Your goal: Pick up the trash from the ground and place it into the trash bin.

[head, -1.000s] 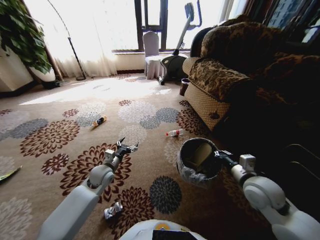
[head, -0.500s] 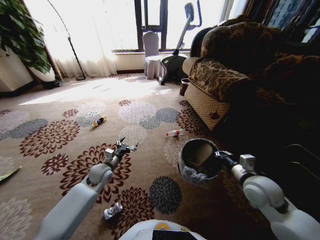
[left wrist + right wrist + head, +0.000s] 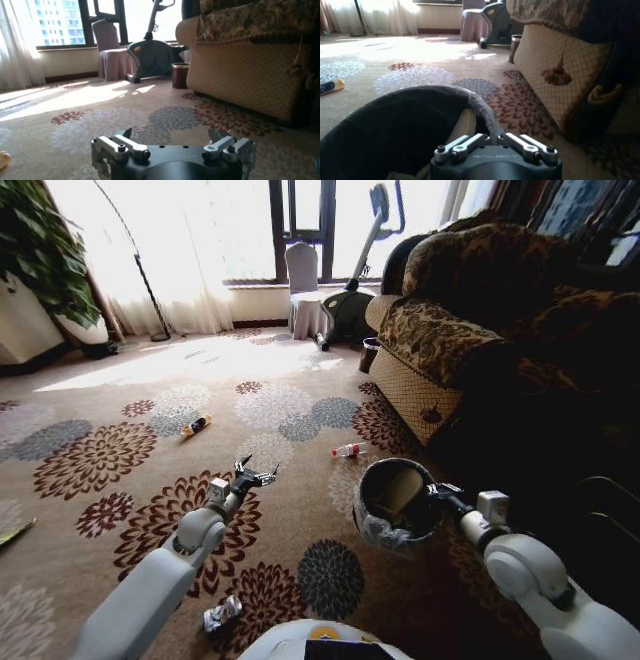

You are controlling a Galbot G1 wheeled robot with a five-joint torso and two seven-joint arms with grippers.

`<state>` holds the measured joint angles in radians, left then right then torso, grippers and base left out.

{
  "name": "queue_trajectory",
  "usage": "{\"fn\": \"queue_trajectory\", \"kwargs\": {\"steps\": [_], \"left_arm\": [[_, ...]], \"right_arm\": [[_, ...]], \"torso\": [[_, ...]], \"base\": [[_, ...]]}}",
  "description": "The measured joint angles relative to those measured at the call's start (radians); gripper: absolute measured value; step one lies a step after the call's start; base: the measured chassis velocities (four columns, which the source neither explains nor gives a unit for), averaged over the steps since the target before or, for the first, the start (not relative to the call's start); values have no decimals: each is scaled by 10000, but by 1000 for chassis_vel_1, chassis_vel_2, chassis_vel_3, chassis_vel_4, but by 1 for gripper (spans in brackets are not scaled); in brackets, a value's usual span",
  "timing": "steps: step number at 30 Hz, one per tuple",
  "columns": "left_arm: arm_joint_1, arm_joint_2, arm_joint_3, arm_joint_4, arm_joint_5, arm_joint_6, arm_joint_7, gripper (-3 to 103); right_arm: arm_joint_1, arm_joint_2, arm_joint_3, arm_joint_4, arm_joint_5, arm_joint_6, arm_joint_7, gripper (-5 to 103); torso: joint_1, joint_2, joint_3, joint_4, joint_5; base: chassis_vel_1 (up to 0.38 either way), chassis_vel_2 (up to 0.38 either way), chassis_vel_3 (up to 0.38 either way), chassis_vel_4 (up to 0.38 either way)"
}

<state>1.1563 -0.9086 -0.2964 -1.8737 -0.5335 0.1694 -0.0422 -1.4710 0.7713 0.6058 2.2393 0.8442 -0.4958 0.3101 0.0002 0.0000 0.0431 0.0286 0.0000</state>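
Note:
My right gripper (image 3: 432, 492) is shut on the rim of the trash bin (image 3: 372, 525), a round dark bin with a grey-white bag liner; the right wrist view shows the gripper (image 3: 492, 135) pinching that rim (image 3: 420, 92). A tan piece lies inside the bin. My left gripper (image 3: 256, 473) hovers open over the carpet, its empty fingers (image 3: 127, 133) spread wide. Trash lies on the floor: a small bottle (image 3: 348, 449) beyond the bin, an orange-black tube (image 3: 196, 424) farther left, a crumpled silvery wad (image 3: 222, 615) near my base, and a green wrapper (image 3: 10, 532) at the left edge.
A patterned sofa (image 3: 440, 330) runs along the right, close to the bin. A small dark cylinder (image 3: 368, 352) stands by its far end, with a covered chair (image 3: 303, 285) and an exercise bike (image 3: 350, 305) by the window. A potted plant (image 3: 40, 250) is at the far left.
The whole picture has shifted slightly, so the camera has moved a little. Both arms keep their pose and the right gripper still holds the bin.

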Motion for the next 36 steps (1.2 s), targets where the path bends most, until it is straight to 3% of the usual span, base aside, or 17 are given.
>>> {"fn": "queue_trajectory", "kwargs": {"steps": [36], "left_arm": [[3,-67,186,-192,250,455,-45,100]], "right_arm": [[141,139,-174,-211,-227,76,-379,2]], "torso": [[0,0,1,1,-1]], "base": [[-125,120,117,-128]]}}
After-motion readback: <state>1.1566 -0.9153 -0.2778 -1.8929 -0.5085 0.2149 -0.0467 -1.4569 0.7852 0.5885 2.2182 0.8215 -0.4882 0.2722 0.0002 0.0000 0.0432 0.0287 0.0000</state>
